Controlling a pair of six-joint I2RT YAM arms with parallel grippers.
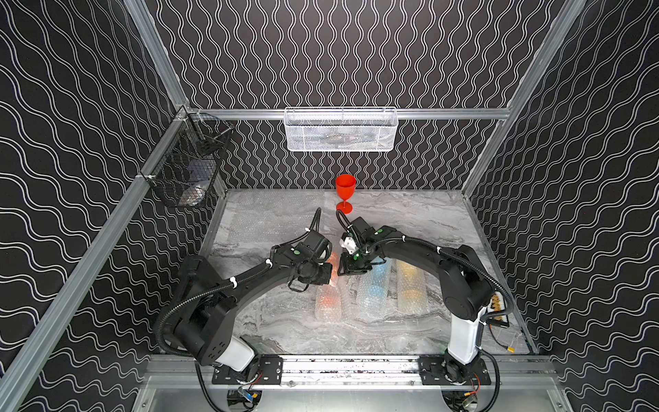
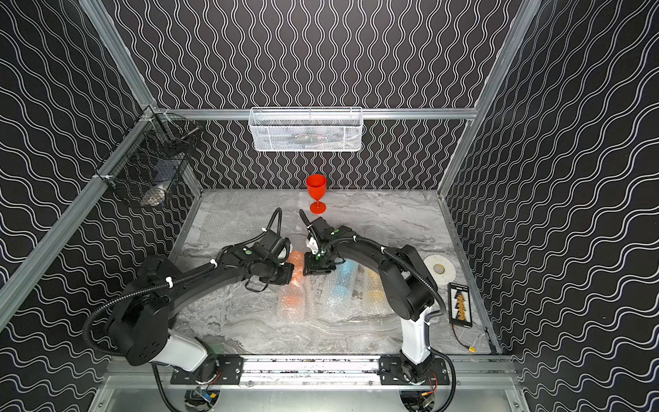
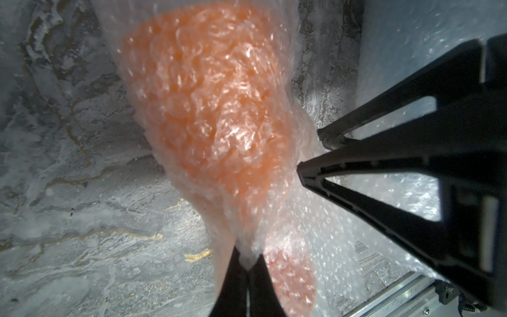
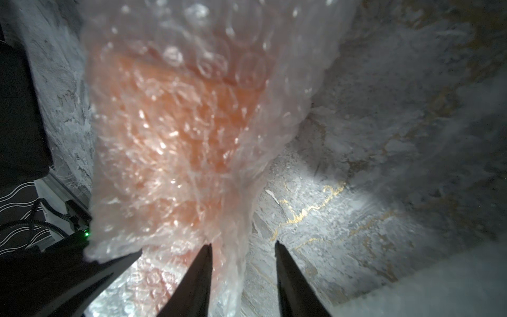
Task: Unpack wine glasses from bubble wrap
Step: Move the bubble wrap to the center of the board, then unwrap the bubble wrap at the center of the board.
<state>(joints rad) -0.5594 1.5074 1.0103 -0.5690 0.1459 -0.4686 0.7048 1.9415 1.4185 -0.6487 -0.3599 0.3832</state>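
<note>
An orange wine glass [image 3: 216,115] lies inside a tube of bubble wrap [image 1: 328,296], blurred through the dimples. My left gripper [image 3: 248,267] is shut, pinching a fold of that wrap at its tips. My right gripper [image 4: 243,244] is open beside the same tube [image 4: 175,131]; one finger rests against the wrap's loose edge, the other is over bare table. In the left wrist view my right gripper [image 3: 310,151] touches the tube's side. A bare red wine glass [image 1: 345,192] stands upright at the back. Wrapped blue [image 1: 374,289] and yellow [image 1: 410,285] glasses lie next to the orange one.
A flat sheet of bubble wrap [image 1: 271,217] lies at the back left of the marbled table [image 1: 410,221]. A white mesh basket [image 1: 340,130] hangs on the back wall and a black wire basket [image 1: 185,171] on the left. A white disc [image 2: 439,269] and a black device [image 2: 460,303] lie at the right.
</note>
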